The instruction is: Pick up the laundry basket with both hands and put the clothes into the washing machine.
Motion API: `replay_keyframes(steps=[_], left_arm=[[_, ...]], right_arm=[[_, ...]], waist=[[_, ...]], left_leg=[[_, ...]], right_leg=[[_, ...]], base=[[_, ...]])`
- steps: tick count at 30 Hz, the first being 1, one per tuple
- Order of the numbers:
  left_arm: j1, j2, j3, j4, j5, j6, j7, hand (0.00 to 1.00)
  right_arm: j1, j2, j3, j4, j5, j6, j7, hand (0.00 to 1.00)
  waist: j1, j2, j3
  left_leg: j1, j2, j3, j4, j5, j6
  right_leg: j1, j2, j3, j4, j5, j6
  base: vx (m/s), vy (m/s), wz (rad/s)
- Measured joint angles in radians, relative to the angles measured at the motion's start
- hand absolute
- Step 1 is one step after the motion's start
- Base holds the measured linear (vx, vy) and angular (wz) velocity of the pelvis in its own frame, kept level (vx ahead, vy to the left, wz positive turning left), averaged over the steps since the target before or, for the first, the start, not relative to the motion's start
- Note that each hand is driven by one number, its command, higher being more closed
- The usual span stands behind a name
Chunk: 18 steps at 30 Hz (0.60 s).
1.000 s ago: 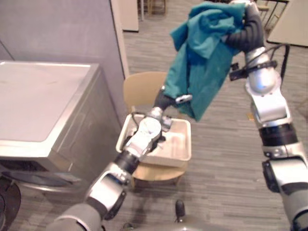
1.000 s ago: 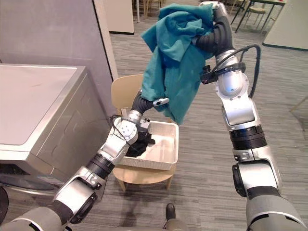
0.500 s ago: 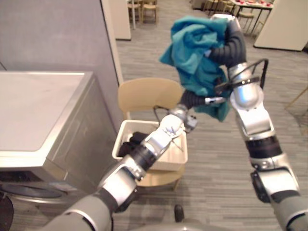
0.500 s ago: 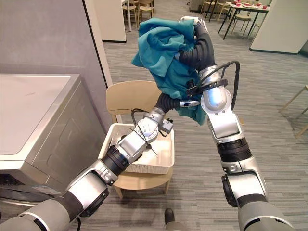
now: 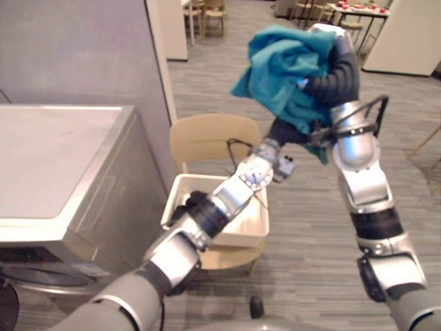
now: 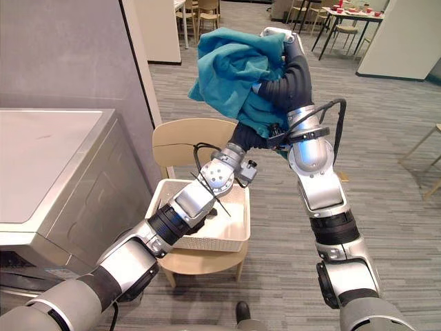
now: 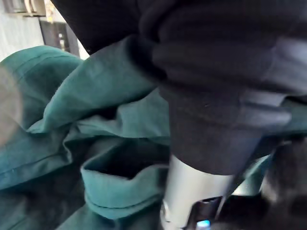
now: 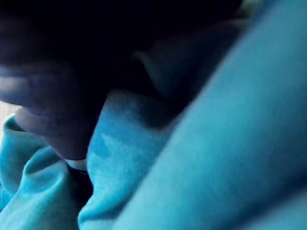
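In the left eye view, the right hand [image 5: 328,32] grips the teal cloth [image 5: 286,65] high over the chair [image 5: 207,136]. In the right eye view, the left hand [image 6: 249,135] has come up from the basket [image 6: 231,243] into the cloth, and I cannot tell its grip. Both wrist views show cloth up close. The washing machine [image 6: 48,158] should come next.

A light wooden chair [image 5: 207,138] stands on grey striped carpet [image 5: 303,227], just right of a grey partition wall [image 5: 76,48]. Far right: a table [image 6: 351,14] with chairs around it.
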Motion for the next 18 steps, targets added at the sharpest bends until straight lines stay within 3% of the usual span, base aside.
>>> replay_keyframes(steps=[3, 4, 14, 18], left_arm=[[0.0, 0.019, 0.007, -0.031, 0.002, 0.0, 0.011, 0.0], [0.0, 0.017, 0.039, -0.036, 0.002, 0.0, 0.015, 1.0], [0.0, 0.046, 0.231, -0.104, 0.021, -0.006, 0.061, 1.0], [0.0, 0.045, 0.265, -0.109, 0.02, -0.008, 0.081, 1.0]], right_arm=[[0.016, 0.0, -0.017, -0.017, 0.0, -0.016, 0.0, 1.0], [0.024, 0.0, -0.027, -0.016, 0.0, -0.019, 0.0, 1.0], [0.131, 0.002, -0.175, -0.002, 0.01, -0.009, -0.005, 1.0], [0.147, 0.002, -0.176, 0.0, 0.011, -0.008, -0.006, 1.0]], waist=[[0.0, 0.0, 0.0], [0.0, 0.0, 0.0], [0.0, 0.004, -0.002], [0.001, 0.029, -0.017]], left_leg=[[0.003, -0.001, 0.004, 0.0, -0.001, 0.001], [0.004, -0.001, 0.013, 0.0, -0.002, 0.001], [0.004, -0.001, 0.021, -0.001, -0.002, 0.001], [0.006, -0.002, 0.021, -0.01, -0.002, 0.001]], right_leg=[[0.002, 0.001, -0.001, 0.0, 0.0, 0.0], [0.002, 0.001, -0.002, 0.001, 0.0, 0.001], [0.002, 0.002, 0.0, 0.0, -0.003, 0.001], [0.002, 0.002, -0.001, 0.0, -0.002, 0.0]], base=[[0.0, -0.001, -0.02], [-0.01, -0.005, -0.06], [0.0, -0.001, -0.01], [0.0, 0.0, 0.0]])
